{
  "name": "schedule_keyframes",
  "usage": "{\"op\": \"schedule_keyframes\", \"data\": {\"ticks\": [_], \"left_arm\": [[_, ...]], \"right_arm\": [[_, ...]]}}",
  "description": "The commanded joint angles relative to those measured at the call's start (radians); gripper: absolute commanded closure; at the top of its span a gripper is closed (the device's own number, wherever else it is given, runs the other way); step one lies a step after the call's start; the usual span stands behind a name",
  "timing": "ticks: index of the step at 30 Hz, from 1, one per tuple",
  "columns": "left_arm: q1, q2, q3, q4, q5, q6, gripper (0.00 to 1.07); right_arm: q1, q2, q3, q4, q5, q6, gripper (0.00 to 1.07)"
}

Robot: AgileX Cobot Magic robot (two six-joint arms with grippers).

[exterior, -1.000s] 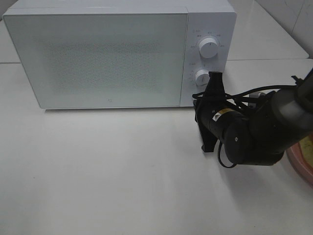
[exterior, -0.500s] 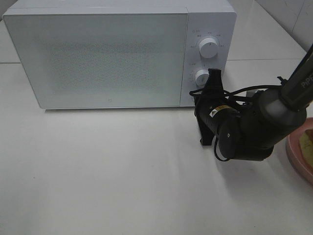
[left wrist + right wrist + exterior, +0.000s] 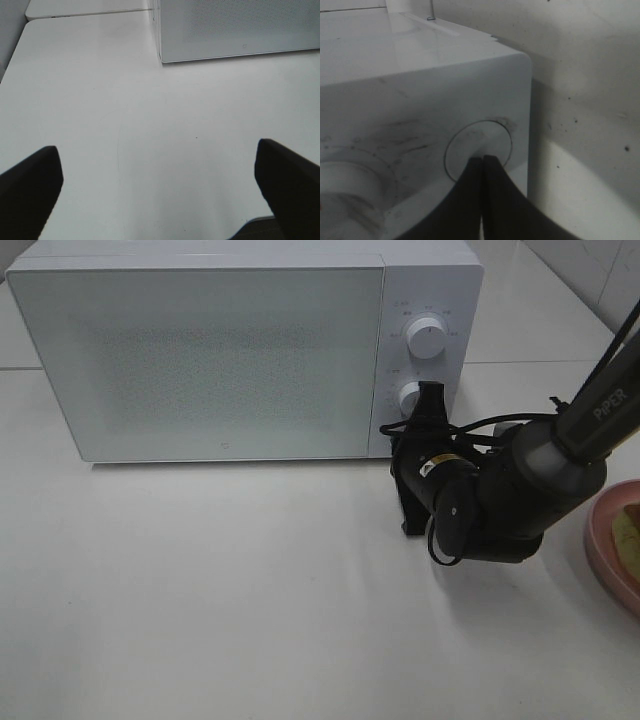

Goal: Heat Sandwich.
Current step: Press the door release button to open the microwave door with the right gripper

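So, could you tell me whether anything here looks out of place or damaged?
Only grime: dark smudges streak the microwave panel near the round button at the tip of the shut right gripper. Nothing looks spilled, askew or broken.

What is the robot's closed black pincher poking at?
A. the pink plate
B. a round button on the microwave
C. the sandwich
B: the right wrist view shows the shut right gripper with its tips at the round button on the microwave front.
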Motion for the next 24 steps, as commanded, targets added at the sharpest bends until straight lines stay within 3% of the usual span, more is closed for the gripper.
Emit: {"op": "schedule_keyframes", "data": {"ticks": [1, 24], "left_arm": [[0.002, -0.015, 0.001, 0.000, -0.012, 0.000, 0.07], [0.002, -0.015, 0.001, 0.000, -0.012, 0.000, 0.07]], "right_arm": [[-0.010, -0.001, -0.033, -0.007, -0.050, -0.027, 1.07], [-0.033, -0.010, -0.032, -0.010, -0.101, -0.039, 1.07]]}}
